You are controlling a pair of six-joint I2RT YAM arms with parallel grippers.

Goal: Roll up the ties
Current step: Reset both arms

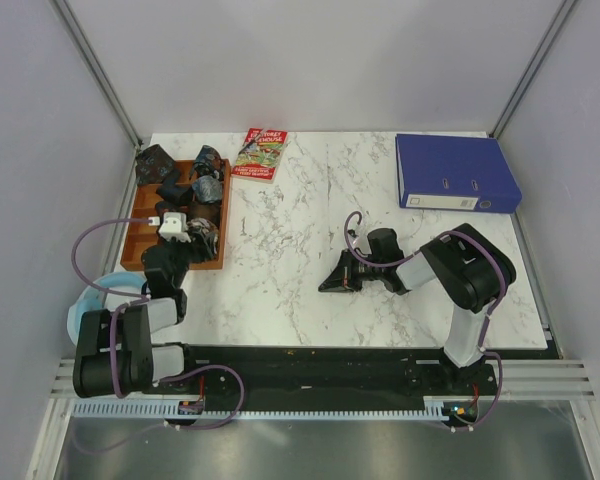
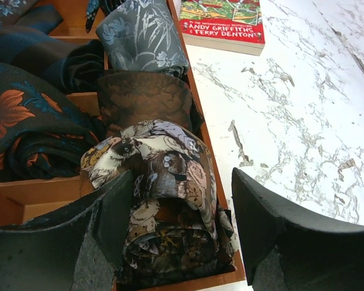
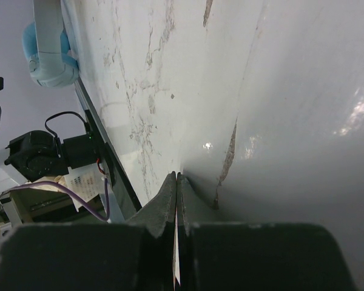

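The bird-printed tie [image 2: 164, 176] sits rolled in the near right compartment of the wooden tray [image 2: 188, 284], at the left edge of the desk [image 1: 280, 260]. Its outer lap arches loosely over the tighter coil beneath. The left claw [image 2: 181, 203] straddles it, open. The left finger is close against the fabric, and the right finger stands clear, over the tray's outer rim.

From where I stand, this looks like a fresh pick-up of the roll. That springy outer lap is the weak spot. Any contact should go low on the firm coil, not on the loose flap. The claw should then travel straight up, so the pads don't drag the fabric and unwind it. The right finger also has the tray wall just beside it to mind.

Behind this roll lie a brown roll [image 2: 142, 100] and then a grey leaf-printed roll [image 2: 142, 36]. To their left is a dark tie with orange flowers [image 2: 24, 121], bundled more loosely.

The right claw [image 3: 177, 188] is clenched on nothing, its tip lying on the bare desk well apart from the tray.

The desk is white with grey marble veining, and smooth and glossy enough that fabric would likely slide on it. An Andy Griffiths and Terry Denton paperback [image 1: 262, 153] lies just beyond the tray, and a blue lever-arch binder [image 1: 455, 172] lies at the far right corner. Plain pale panels on metal posts close in the sides and back
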